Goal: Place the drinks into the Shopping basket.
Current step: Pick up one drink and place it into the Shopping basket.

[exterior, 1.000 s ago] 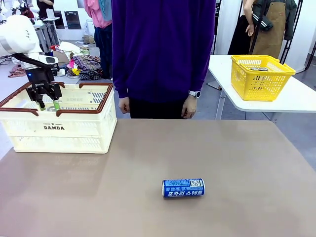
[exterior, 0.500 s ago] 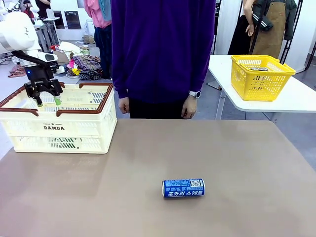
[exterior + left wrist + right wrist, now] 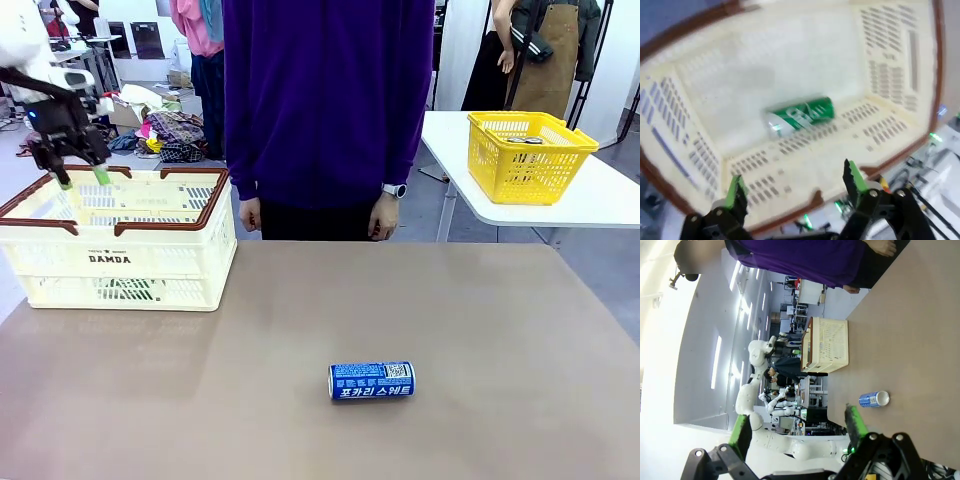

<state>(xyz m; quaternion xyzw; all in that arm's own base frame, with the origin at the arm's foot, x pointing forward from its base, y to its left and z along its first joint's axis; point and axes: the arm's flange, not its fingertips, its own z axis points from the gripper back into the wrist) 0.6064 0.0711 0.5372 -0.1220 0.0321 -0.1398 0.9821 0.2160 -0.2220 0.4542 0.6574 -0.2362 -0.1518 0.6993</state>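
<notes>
Our left gripper (image 3: 83,180), fingers apart, hangs over the basket (image 3: 180,262), a green can (image 3: 799,115) inside. Our right gripper (image 3: 796,416) also gapes; the blue can (image 3: 371,381) lies on the table (image 3: 500,330).

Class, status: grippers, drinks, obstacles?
Left gripper open over cream slatted plastic basket; right gripper open. Green metal can inside, blue metal can on table. Nothing blocking.

Two cans (image 3: 371,381), one crate (image 3: 180,262), one basket (image 3: 525,170)

The right pincer (image 3: 796,417) gapes empty over the table (image 3: 912,335), blue can (image 3: 873,399) lying near, Shopping basket (image 3: 830,345) farther off.
</notes>
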